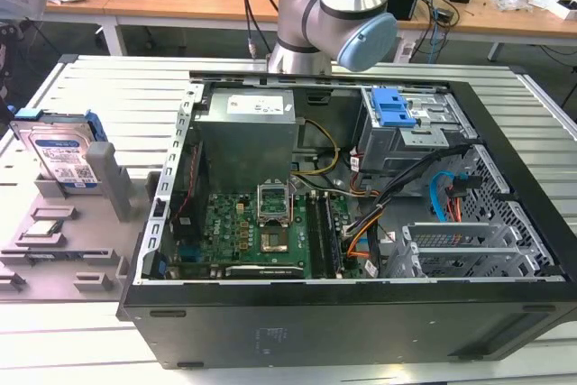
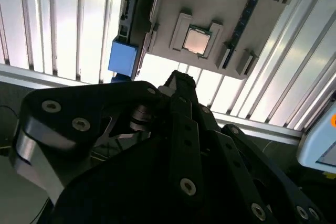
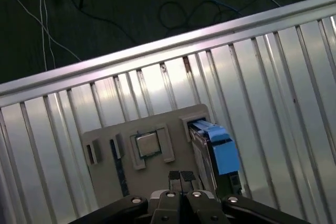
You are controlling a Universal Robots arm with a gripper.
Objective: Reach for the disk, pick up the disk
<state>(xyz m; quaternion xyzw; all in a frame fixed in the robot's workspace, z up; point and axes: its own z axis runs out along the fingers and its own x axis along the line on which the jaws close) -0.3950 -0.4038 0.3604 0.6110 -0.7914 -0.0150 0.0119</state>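
The disk [image 1: 63, 155] is a silver-grey drive with a white-and-blue label and blue side rails. It stands on edge, leaning in a slot of the grey fixture [image 1: 95, 254] at the exterior view's left. In the first wrist view the disk [image 3: 212, 142] is seen from above, edge-on. My gripper [image 3: 181, 178] hangs high above the fixture, a little to one side of the disk, with its fingertips together and nothing between them. In the second wrist view the black gripper [image 2: 178, 80] hangs over the fixture, and the disk's blue rail [image 2: 123, 59] lies beside it.
A small square processor chip [image 3: 147, 144] sits in a pocket of the fixture near the disk. An open black computer case [image 1: 343, 331] with a blue drive-bay latch [image 1: 394, 107] takes up the middle of the ribbed metal table [image 1: 108, 87]. Cluttered benches stand behind.
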